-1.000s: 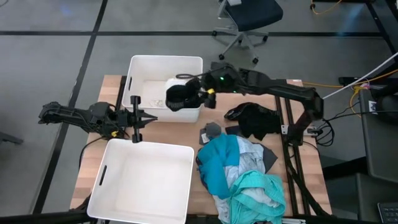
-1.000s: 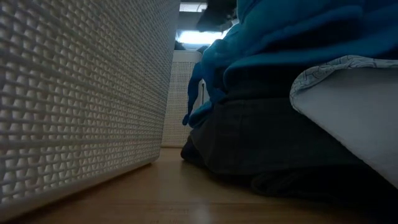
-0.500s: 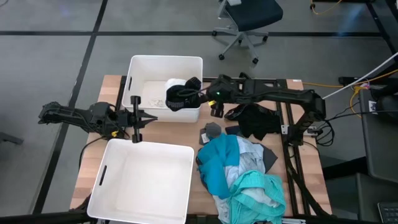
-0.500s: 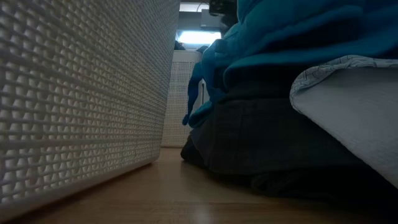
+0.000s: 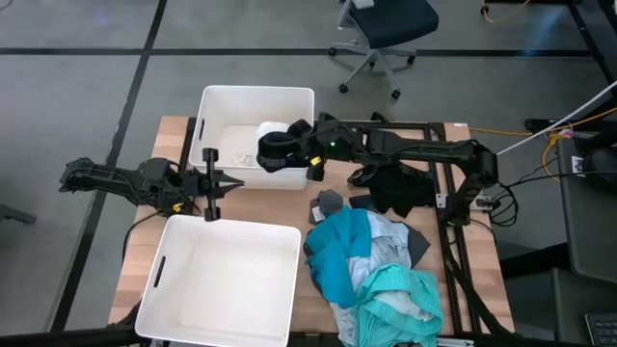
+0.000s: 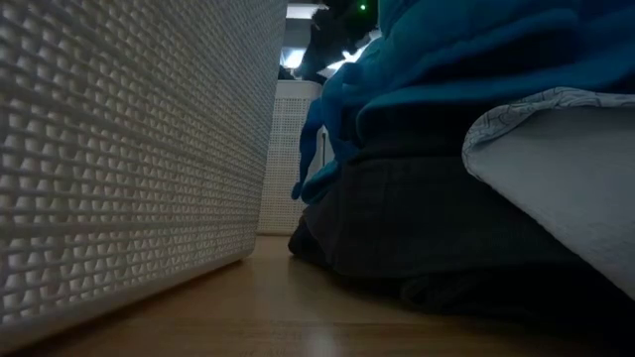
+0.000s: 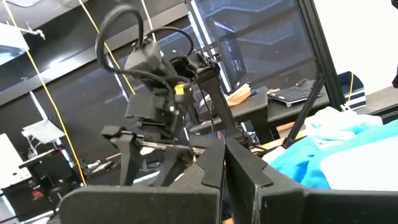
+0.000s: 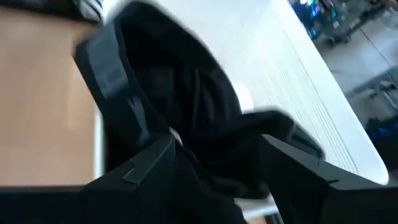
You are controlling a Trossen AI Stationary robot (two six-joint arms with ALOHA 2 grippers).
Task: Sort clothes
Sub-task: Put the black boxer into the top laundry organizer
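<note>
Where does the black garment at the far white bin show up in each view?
High view: black garment draped on the far white bin, right gripper beside it.
Low view: not visible.
Left wrist view: not visible.
Right wrist view: black garment fills the middle, between open fingers.
Shared landmark: the far white bin.

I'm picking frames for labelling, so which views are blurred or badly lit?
Right wrist view: motion-smeared, the black garment and white bin streaked. Low view: dim, with the near bin wall and clothes pile filling it. Left wrist view: bright glare at one corner. High view: evenly lit, sharp.
</note>
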